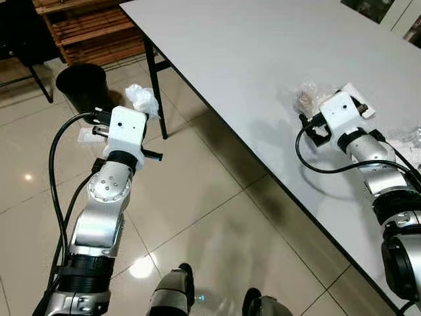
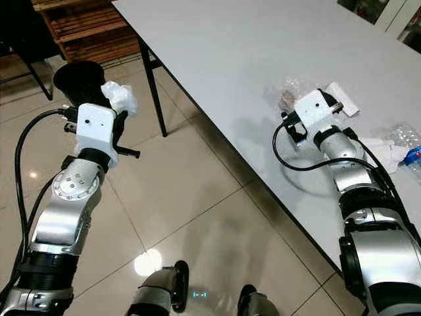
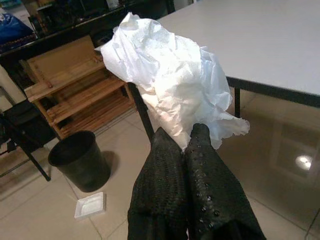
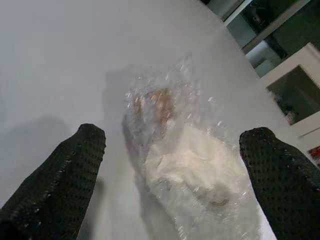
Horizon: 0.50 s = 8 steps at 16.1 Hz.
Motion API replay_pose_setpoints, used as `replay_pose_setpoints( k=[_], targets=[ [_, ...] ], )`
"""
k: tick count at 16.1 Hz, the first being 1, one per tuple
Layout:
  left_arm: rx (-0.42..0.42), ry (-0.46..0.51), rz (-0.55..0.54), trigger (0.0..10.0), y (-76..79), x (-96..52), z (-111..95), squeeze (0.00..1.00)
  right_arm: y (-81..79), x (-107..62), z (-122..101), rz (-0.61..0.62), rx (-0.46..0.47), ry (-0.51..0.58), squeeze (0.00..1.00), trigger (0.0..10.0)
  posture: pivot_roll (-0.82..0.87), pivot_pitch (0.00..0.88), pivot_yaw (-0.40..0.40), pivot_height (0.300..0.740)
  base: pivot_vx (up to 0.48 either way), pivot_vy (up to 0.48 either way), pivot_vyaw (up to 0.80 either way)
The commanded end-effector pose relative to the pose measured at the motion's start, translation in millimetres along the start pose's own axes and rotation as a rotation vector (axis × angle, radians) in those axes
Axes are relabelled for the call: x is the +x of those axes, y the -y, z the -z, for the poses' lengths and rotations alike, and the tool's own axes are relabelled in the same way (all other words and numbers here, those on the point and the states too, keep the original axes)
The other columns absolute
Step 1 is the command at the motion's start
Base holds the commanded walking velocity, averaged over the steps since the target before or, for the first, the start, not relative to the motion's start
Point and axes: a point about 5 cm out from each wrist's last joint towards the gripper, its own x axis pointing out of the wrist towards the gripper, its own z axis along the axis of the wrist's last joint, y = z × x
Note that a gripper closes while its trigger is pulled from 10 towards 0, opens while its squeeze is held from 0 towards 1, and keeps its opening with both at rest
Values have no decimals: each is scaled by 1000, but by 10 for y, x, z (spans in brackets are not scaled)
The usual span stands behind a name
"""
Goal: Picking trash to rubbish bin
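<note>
Left claw [image 3: 182,137], pinched shut on crumpled tissue [image 3: 170,75], hangs over open floor short of the black bin [image 1: 84,85]; releasing here risks missing it. Right claw [image 4: 170,150], spread wide around the clear wrapper [image 4: 180,165] on the counter [image 1: 263,59], may shove it ahead.

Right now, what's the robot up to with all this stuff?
It is clearing trash. The left hand is shut on a crumpled white tissue, held over the floor short of the black bin. The right hand is open over the grey table, its fingers either side of a clear plastic wrapper, not yet gripping it.
</note>
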Motion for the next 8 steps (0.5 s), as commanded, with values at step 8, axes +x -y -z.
replay_pose_setpoints(
  k=[8],
  targets=[
    [19,-11,9,0,-33,-59,-15,0,245,-44,130,101,17,-121,1000,10000,550,280,-7,740,0,0,0]
  ],
)
